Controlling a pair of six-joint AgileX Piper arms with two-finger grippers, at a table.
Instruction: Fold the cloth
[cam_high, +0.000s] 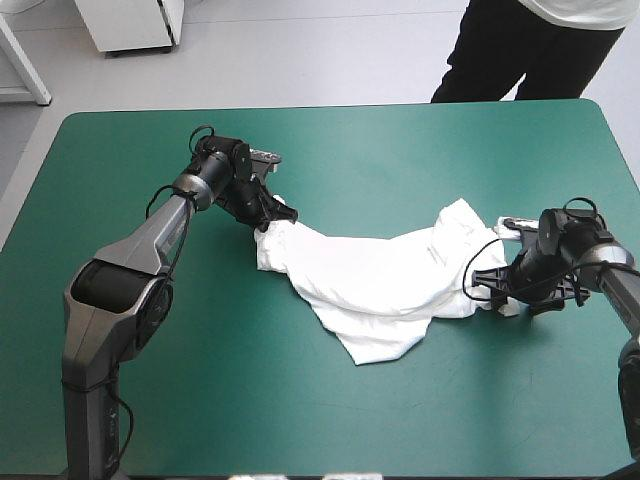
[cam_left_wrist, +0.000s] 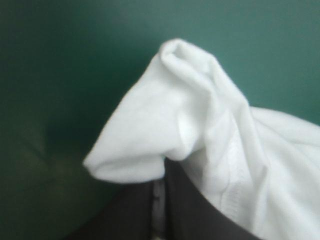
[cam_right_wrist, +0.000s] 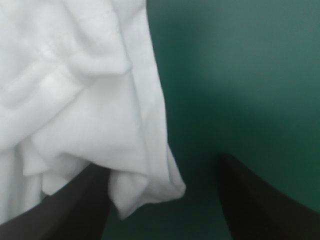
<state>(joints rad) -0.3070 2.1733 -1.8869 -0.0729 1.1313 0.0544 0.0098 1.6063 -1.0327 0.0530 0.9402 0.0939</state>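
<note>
White and rumpled, the T-shirt (cam_high: 380, 275) is laid across the middle of the teal-green cover (cam_high: 400, 150). It is drawn into a loose band between the two arms, with a pointed flap trailing toward the near edge. One end is pinched by the left gripper (cam_high: 268, 215), whose black fingers (cam_left_wrist: 200, 215) are closed on a bunched fold. The right gripper (cam_high: 497, 290) is set at the other end with its jaws wide; a hem is draped over one of them but is not clamped. The step in hand is judged to be spreading, since the garment is not yet flat. Next, the right-hand end must be gripped firmly and the cloth pulled out evenly before any fold is made.
</note>
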